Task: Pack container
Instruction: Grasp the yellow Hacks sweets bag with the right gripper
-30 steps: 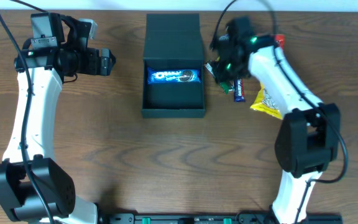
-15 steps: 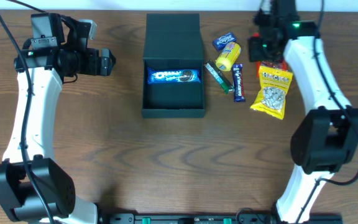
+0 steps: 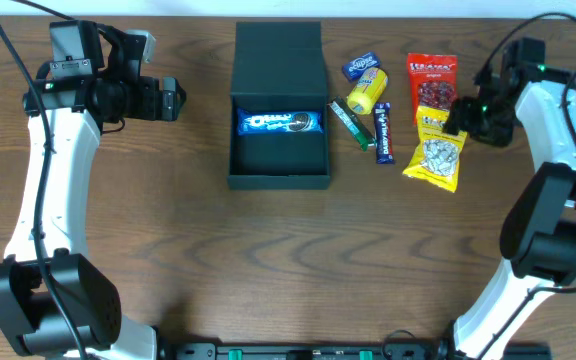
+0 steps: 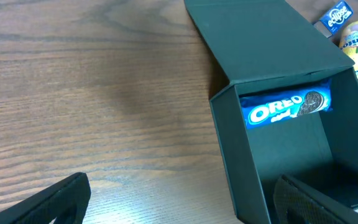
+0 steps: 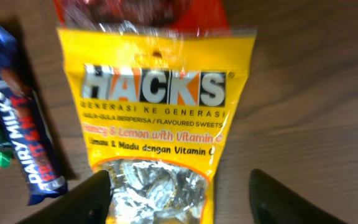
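At the table's [image 3: 268, 260] middle the container [image 3: 279, 181] stands open with one Oreo pack [image 3: 281, 122] inside, six snacks [image 3: 383, 132] lying unpacked at its 3 o'clock, the right tool [image 3: 465, 118] spread empty over the Hacks bag [image 3: 436, 158], the left tool [image 3: 175, 100] open at 9 o'clock.

Light even, fairly bright, from above; shadows soft. Glare on Oreo pack [image 3: 280, 122] overhead. Right wrist view blurred, packet [image 5: 154, 118] lettering smeared. Left wrist view sharp.

Right arm [image 3: 553, 110] swung rightward; its fingers [image 5: 95, 196] seemingly opened.
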You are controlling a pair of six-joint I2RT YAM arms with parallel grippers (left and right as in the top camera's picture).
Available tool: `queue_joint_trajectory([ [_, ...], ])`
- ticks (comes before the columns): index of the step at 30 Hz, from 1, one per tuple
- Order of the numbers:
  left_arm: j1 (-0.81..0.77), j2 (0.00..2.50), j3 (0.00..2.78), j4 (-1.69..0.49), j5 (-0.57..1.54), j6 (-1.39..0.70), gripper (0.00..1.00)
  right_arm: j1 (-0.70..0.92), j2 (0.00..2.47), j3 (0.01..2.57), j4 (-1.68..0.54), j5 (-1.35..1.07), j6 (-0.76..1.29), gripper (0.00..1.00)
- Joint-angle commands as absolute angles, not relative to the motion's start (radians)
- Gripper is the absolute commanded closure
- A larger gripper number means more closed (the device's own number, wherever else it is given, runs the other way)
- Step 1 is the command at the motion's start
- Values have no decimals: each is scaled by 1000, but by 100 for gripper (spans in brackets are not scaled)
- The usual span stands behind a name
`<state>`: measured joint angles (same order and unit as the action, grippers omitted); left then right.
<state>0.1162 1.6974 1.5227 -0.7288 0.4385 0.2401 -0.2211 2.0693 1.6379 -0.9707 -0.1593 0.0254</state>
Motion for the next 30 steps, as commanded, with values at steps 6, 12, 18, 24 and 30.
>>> queue_joint_trajectory([
  [6,117,1696,1518,-729,446,239,5,-283,2065,1473,-855,-342,10,24],
  [12,117,1696,1518,-727,446,239,5,-294,2066,1386,-775,-398,10,27],
  [18,117,1696,1518,-725,446,239,5,-293,2066,1353,-723,-476,11,62],
  [24,117,1696,1518,-729,446,239,5,-294,2065,1357,-747,-486,15,89],
  [30,117,1696,1518,-728,446,239,5,-293,2048,1422,-863,-540,1,98],
])
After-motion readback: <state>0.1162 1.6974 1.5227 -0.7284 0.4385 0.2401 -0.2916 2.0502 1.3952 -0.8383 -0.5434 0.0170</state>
